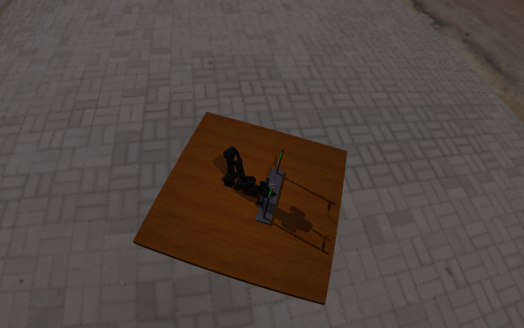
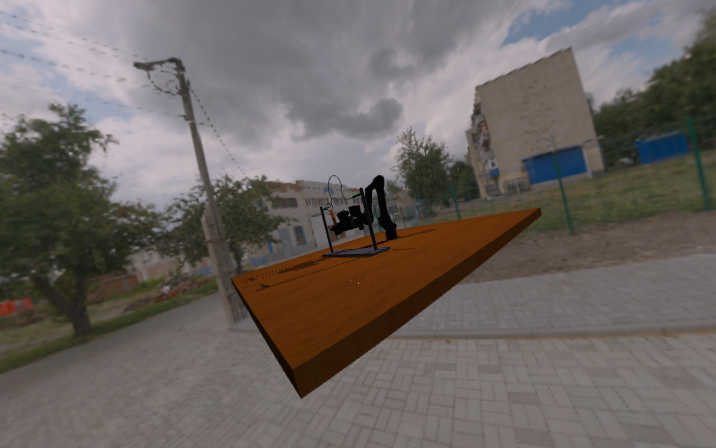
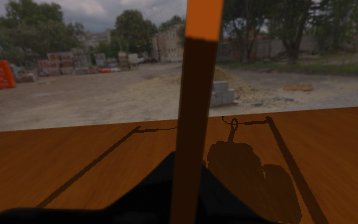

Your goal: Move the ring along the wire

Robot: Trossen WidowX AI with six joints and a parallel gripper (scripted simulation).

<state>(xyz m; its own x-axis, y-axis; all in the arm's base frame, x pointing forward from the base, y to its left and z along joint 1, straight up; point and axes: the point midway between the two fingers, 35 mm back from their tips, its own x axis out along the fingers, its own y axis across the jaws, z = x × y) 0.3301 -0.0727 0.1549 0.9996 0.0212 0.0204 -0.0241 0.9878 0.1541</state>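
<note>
Wrist view: the orange handle stands almost straight up.
Fingers: squeezed shut on the handle.
Ring: up above the handle, by the inner end of one green part; too small to tell if it touches the wire.
Posts: one is near the ring, the other well apart from it.
Base: flat on the table, under both posts.

A square orange-brown wooden table stands on grey brick paving beneath a heavy, clouded sky.
</note>
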